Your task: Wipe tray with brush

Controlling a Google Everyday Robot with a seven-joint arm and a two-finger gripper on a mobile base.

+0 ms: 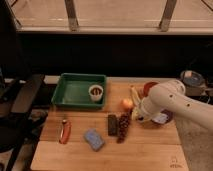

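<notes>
Your gripper [137, 116], pinched closed, hangs right of bench [150, 150] centre, just beside the dark brush [123, 128], w/ green tray [72, 94] well apart at back-left corner.

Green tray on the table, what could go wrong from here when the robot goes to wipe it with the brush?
1. A small cup stands inside the tray near its right wall; a sweep could tip it over.
2. The brush lies right beside the black block, so a grasp may catch both.
3. The gripper, jaws shut, hangs well above the table by the purple bowl and the orange fruit; coming down could nudge them.
</notes>
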